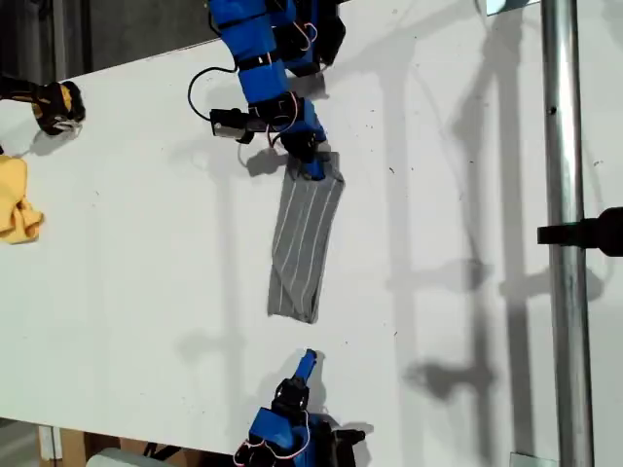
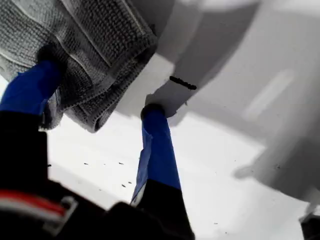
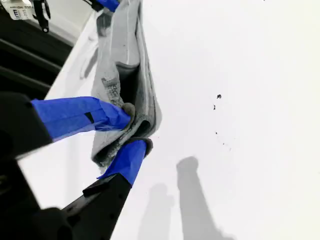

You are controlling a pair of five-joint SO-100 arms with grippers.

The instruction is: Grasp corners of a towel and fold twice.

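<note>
White tabletop [image 1: 467, 195], smooth and flecked with small dark specks, fills what we see. On it lies the towel [image 1: 305, 248], folded into a long narrow strip of grey, nubbly cloth with thin white stripes running along its length. Well apart from the towel, toward the exterior view's left, sits a crumpled yellow cloth [image 1: 15, 199], and above that a small black-and-yellow object [image 1: 54, 105]. Well apart on the towel's other side, a shiny metal pole [image 1: 565, 243] crosses the scene with a black clamp [image 1: 584, 233] on it. Nothing lies between the towel and either arm. My first gripper [image 1: 310, 165] reaches down onto the towel's end nearer the exterior view's top. Its blue-taped fingers [image 2: 155, 145] are spread, one tip pressed on the folded layers and the other touching bare table just beside the towel's rounded fold. My second gripper [image 1: 308, 360] points at the towel's opposite end from the arm at the exterior view's bottom edge. Its fingers [image 3: 80, 115] are parted, and from outside it stands just clear of the cloth.
</note>
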